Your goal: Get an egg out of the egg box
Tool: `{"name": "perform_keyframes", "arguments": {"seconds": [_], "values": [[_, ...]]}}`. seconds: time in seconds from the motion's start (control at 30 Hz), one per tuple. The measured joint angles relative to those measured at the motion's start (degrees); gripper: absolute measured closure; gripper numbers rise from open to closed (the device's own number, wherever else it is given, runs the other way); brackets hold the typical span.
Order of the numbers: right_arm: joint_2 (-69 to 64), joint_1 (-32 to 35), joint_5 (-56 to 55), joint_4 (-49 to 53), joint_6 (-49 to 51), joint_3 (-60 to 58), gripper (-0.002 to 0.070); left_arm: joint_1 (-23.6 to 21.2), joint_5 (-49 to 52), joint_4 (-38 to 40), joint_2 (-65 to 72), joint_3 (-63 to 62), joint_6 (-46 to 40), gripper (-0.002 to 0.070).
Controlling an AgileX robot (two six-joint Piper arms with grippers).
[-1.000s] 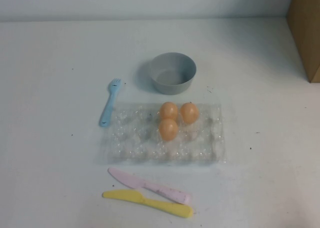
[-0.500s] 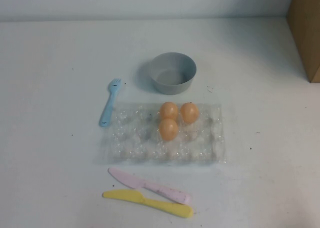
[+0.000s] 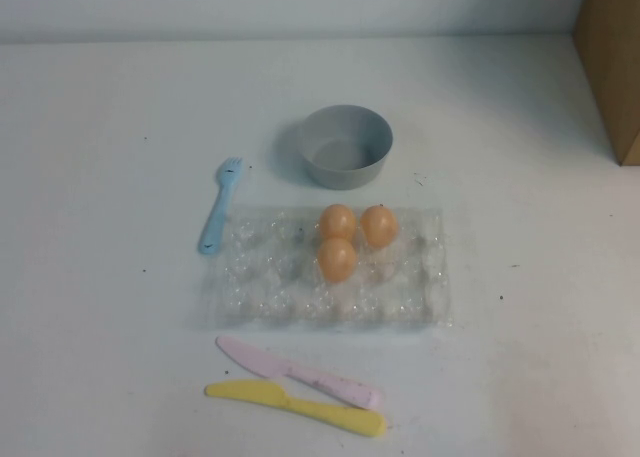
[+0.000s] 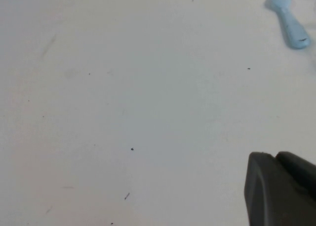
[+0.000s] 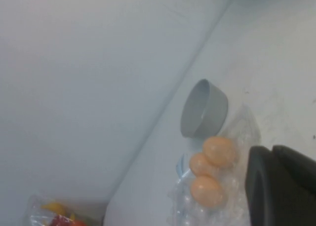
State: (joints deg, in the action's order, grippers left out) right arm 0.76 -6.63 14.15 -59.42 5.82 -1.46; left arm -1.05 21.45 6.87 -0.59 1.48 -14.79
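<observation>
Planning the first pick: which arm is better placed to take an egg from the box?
Probably the right. The right gripper already views the eggs in the egg box; the left gripper faces bare table by the blue fork.

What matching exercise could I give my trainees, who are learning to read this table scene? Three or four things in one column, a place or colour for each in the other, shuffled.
Neither the left gripper nor the right gripper shows in the high view; each appears only at the edge of its own wrist view.

Things:
1. fork
2. bowl
3. eggs
4. yellow knife

Descriptions:
A. grey, beyond the egg box
B. orange-tan, in the box's cups
C. light blue, at the box's far left corner
D. nearest the robot, beside the pink knife

Pairs: 1-C, 2-A, 3-B, 4-D
</observation>
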Motion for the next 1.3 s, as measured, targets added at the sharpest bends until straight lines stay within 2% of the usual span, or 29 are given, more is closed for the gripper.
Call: {"name": "perform_keyframes", "arguments": {"seconds": [0.07,0.23,0.47,0.6,0.77,0.87,1.07,1.3], "values": [[0.00,0.00,-1.80,-5.49,-2.78,0.00,0.0694,0.00,0.00,0.00,0.00,0.00,0.00,0.0678],[0.00,0.00,-2.71,-8.35,-10.03,0.00,0.0694,0.00,0.00,0.00,0.00,0.00,0.00,0.0678],[0.00,0.00,3.01,-9.77,-18.05,0.11,0.0694,0.00,0.00,0.00,0.00,0.00,0.00,0.0678],[-3.07,0.00,8.47,-3.92,-21.17,5.99,0.0694,0.00,0.00,0.00,0.00,0.00,0.00,0.0678],[-15.60,0.00,22.34,16.44,-21.92,22.75,0.0694,0.00,0.00,-0.12,0.00,0.00,0.00,0.0678],[-23.99,0.00,30.78,24.98,-22.07,31.67,0.0694,0.00,0.00,-0.23,0.00,0.00,0.00,0.0678],[-37.14,0.00,34.66,25.54,-24.57,38.32,0.0694,0.00,0.00,-0.23,0.00,0.00,0.00,0.0678],[-53.92,0.00,49.57,29.71,-32.31,51.58,0.0694,0.00,0.00,-0.23,0.00,0.00,0.00,0.0678]]}}
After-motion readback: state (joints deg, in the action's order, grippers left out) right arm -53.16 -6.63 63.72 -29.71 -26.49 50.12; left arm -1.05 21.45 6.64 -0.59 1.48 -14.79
